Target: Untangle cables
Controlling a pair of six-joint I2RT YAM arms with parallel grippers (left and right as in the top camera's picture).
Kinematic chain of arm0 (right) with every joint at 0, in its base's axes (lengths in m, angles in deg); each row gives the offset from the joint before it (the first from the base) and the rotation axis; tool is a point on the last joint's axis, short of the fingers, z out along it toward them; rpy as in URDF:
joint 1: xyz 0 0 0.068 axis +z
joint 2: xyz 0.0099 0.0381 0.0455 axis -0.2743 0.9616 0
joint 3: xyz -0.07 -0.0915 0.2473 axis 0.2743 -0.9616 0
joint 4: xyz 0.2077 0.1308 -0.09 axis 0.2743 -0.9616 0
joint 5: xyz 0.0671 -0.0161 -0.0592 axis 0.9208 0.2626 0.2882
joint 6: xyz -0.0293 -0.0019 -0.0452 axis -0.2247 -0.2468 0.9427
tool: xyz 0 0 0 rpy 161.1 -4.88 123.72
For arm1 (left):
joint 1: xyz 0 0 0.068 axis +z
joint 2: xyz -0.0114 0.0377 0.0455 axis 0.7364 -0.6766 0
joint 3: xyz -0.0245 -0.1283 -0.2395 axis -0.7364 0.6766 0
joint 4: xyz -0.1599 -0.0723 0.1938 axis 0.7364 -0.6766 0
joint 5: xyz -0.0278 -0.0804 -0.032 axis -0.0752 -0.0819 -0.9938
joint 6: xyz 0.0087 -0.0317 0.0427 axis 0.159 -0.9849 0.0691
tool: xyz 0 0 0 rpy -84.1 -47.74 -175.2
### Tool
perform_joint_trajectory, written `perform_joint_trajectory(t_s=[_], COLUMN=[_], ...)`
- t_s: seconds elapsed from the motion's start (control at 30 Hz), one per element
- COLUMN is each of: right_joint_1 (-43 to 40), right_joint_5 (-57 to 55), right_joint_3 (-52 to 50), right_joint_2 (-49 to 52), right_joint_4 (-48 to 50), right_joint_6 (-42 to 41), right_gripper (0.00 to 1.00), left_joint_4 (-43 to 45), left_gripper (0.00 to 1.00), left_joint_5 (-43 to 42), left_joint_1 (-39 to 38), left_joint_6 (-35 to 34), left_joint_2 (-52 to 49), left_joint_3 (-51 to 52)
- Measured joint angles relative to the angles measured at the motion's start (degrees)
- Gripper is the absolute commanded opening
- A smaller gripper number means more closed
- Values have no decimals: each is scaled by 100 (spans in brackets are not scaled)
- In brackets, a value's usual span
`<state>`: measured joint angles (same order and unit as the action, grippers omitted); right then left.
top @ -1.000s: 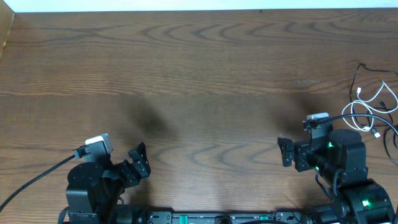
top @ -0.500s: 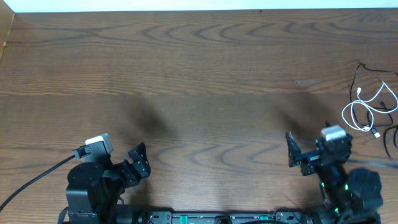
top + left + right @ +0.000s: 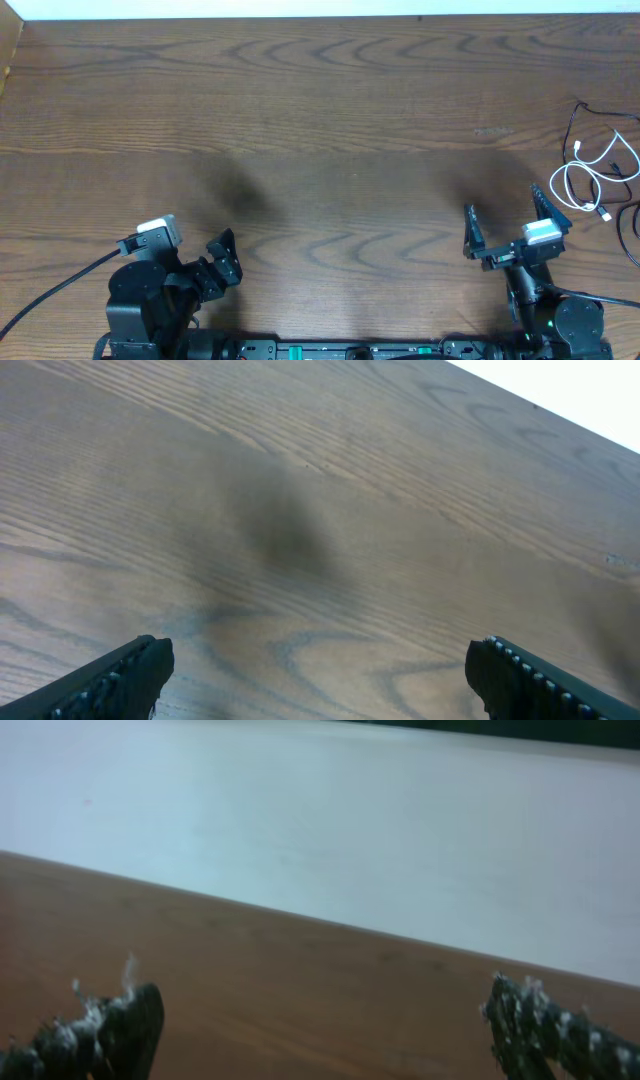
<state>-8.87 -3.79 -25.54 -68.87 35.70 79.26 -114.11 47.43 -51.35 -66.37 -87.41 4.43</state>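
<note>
The white cable (image 3: 588, 176) lies coiled at the table's right edge, with the thin black cable (image 3: 577, 118) looped around and above it. My right gripper (image 3: 507, 217) is open and empty near the front right, left of the cables. It also shows open in the right wrist view (image 3: 320, 1020), where neither cable appears. My left gripper (image 3: 222, 257) sits at the front left, far from the cables. It is open and empty in the left wrist view (image 3: 320, 675).
The wooden table (image 3: 320, 120) spans the whole overhead view. A thicker black arm cable (image 3: 50, 290) runs off the front left. Another dark cable (image 3: 632, 225) shows at the right edge below the coil.
My right arm has risen and tilted up; its jaws now show spread wide. The left arm and the cables have not moved.
</note>
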Motion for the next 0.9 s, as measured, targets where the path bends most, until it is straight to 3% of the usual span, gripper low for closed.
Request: perform_joint_trajectory(t_s=[0.13,0.33,0.57,0.9], right_joint_1=[-61,-103,-321,-350], right_joint_5=[0,-31,-136,-251], right_joint_3=[-584,-894,-894,-894], right_joint_2=[-2,2,7,9], right_joint_4=[946,1080,-96,-70], right_joint_6=[37,136,302,120], right_gripper=[99,99,99,99], left_joint_4=[0,0,0,0], left_gripper=[98,98,98,98], left_joint_5=[0,0,0,0], left_joint_1=[0,0,0,0], left_joint_6=[0,-2,0,0], left_joint_2=[0,0,0,-2], left_joint_3=[7,11,17,17])
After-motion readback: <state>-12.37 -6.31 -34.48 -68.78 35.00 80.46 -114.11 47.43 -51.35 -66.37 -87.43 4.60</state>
